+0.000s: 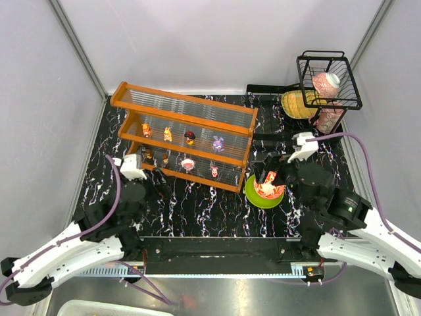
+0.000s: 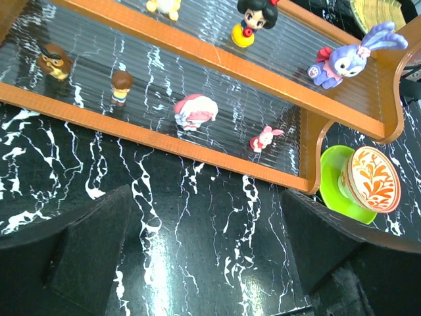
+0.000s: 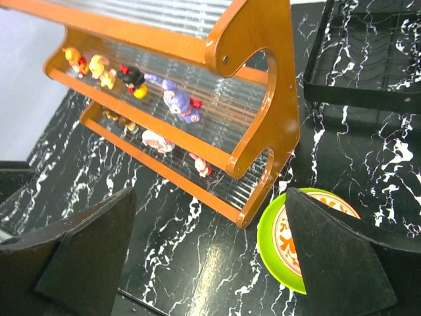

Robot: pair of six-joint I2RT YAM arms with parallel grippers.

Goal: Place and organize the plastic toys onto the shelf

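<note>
The orange-framed shelf (image 1: pixel 184 135) stands at the back left of the black marbled table. Several plastic toys stand in a row on its middle tier, among them a purple rabbit (image 2: pixel 345 56) and a black-haired figure (image 2: pixel 253 20). More stand on the lower tier, including a pink-and-white one (image 2: pixel 195 110) and a small pink one (image 2: pixel 263 138). My left gripper (image 2: pixel 210 250) hangs open over bare table in front of the shelf, nothing between its fingers. My right gripper (image 3: pixel 207 257) is open too, by the shelf's right end (image 3: pixel 263 112), with one finger (image 3: pixel 335 257) over the plate.
A green plate (image 1: pixel 253 195) holding a red-patterned bowl (image 2: pixel 373 179) sits just right of the shelf's front corner. A black wire basket (image 1: pixel 329 82) with a pink bowl stands at the back right, a yellow woven item (image 1: pixel 296 105) beside it.
</note>
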